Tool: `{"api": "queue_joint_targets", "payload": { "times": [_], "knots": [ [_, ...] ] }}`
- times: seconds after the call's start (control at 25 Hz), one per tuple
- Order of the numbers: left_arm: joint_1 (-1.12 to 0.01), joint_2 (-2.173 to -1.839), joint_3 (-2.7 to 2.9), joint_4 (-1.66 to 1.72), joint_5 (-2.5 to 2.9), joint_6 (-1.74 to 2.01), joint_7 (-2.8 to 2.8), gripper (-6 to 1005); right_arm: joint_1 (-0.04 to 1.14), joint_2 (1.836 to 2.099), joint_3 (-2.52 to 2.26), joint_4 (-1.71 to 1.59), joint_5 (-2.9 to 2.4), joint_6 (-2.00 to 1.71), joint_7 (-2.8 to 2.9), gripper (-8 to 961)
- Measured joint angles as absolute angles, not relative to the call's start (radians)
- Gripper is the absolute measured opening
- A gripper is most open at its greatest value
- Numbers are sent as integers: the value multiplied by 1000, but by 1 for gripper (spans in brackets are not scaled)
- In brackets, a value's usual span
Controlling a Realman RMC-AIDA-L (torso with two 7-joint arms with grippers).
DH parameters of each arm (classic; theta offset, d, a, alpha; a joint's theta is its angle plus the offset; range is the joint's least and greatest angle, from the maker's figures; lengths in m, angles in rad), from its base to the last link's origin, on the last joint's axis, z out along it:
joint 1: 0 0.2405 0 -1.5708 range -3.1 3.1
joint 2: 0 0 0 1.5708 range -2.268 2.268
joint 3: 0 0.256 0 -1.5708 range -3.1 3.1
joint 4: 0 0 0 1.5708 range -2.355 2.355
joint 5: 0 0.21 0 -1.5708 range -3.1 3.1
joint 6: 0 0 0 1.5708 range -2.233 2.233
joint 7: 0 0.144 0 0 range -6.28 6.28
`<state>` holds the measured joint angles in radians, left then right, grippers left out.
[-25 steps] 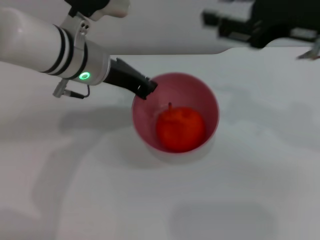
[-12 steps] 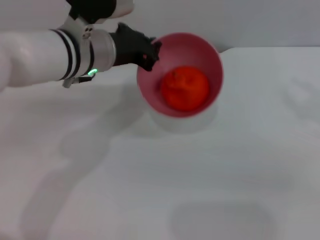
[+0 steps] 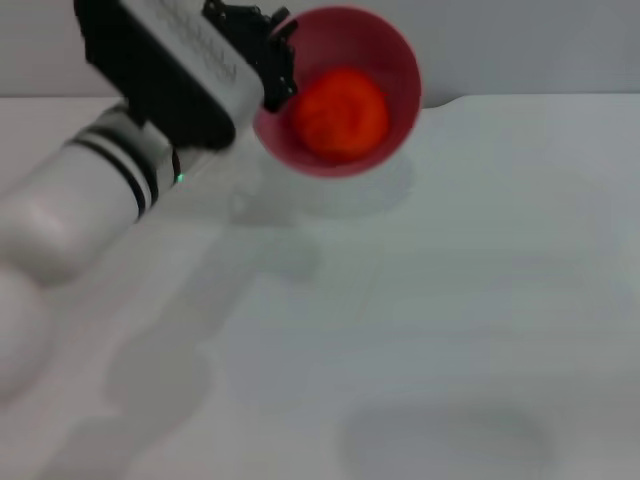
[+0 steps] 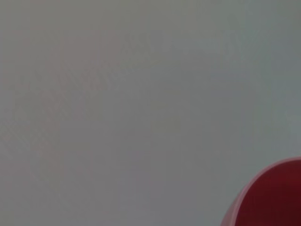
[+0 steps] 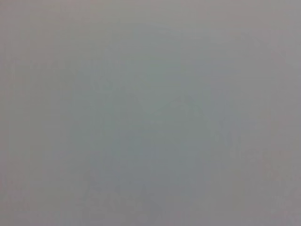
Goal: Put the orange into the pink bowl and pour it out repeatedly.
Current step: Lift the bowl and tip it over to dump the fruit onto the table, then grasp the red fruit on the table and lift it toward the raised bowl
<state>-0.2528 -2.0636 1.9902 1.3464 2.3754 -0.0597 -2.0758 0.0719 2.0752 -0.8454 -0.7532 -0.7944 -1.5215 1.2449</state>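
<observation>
Above the white table (image 3: pixel 450 300), left gripper (image 3: pixel 272 62) with fingers clenched on the far-left rim of the pink bowl (image 3: pixel 395 60), lifted and tilted toward the camera. Inside, the orange (image 3: pixel 340 112). Right gripper unseen.

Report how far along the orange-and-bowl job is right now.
Done: the orange sits inside the pink bowl. In hand: the left gripper holds the bowl by its rim, lifted off the white table and tipped so its opening faces the head camera. Left: the orange has not rolled out, so the pour remains, then the repeats. The right gripper is not in view.
</observation>
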Motion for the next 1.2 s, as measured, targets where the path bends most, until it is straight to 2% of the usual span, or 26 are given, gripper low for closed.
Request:
{"api": "queue_joint_targets", "payload": {
  "times": [0.12,0.32,0.92,1.2],
  "knots": [
    [-219,-2064,2102,1305,2375,-286,-1959,45,72,2075,-800,-705,-794,-1559,1245,560],
    [-228,-2068,2216,1211,2375,-494,-1844,45,72,2077,-774,-674,-793,-1617,1253,561],
    [-251,-2068,2270,1185,2370,-545,-1825,45,124,2075,-803,-625,-802,-1670,1270,560],
    [-297,-2069,2226,1202,2262,-478,-1845,46,159,2074,-809,-601,-815,-1661,1256,557]
  ]
}}
